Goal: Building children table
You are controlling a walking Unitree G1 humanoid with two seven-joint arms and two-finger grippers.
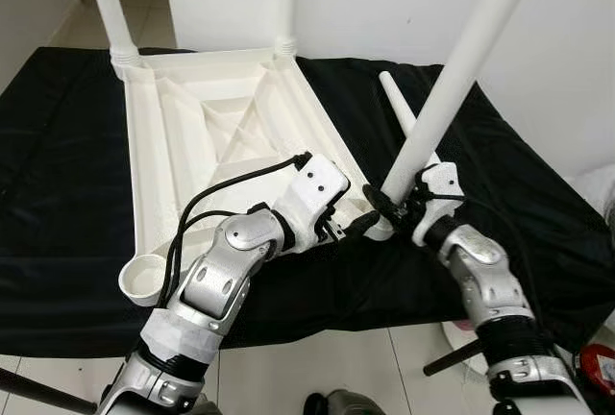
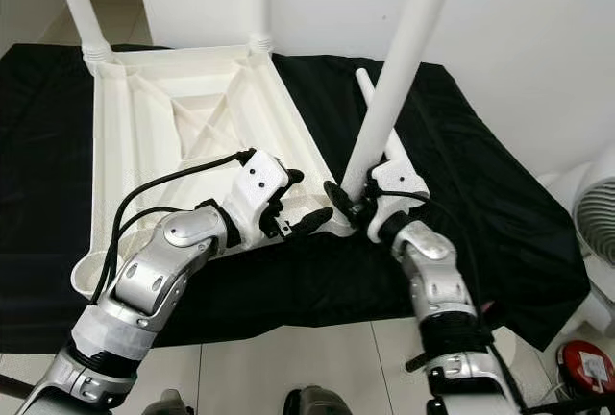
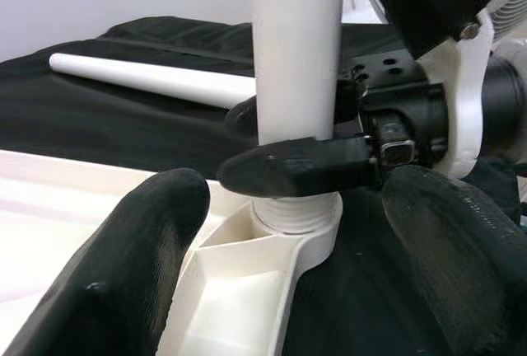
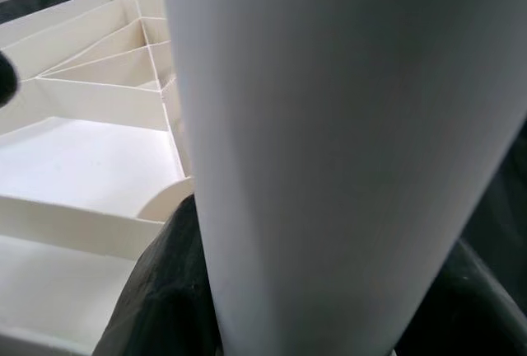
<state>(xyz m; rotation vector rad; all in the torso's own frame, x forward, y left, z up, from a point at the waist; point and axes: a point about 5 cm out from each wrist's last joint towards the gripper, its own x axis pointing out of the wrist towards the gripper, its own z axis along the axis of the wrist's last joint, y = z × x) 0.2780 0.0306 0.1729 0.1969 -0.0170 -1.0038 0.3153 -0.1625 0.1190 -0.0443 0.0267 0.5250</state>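
A white tabletop (image 1: 207, 136) lies upside down on a black cloth (image 1: 67, 194), with legs standing in its two far corners. At its near right corner the right gripper (image 1: 396, 209) is closed on a leg (image 1: 452, 88) standing tilted in the socket. The left gripper (image 1: 354, 228) hovers just beside, fingers apart. A loose leg (image 1: 401, 108) lies behind.

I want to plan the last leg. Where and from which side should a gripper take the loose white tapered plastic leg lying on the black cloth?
Probably grip the loose white tapered plastic leg at its exposed far part, from above, fingers across its round shaft. It lies flat on the black cloth; its near end is behind the upright white leg held by the right gripper.
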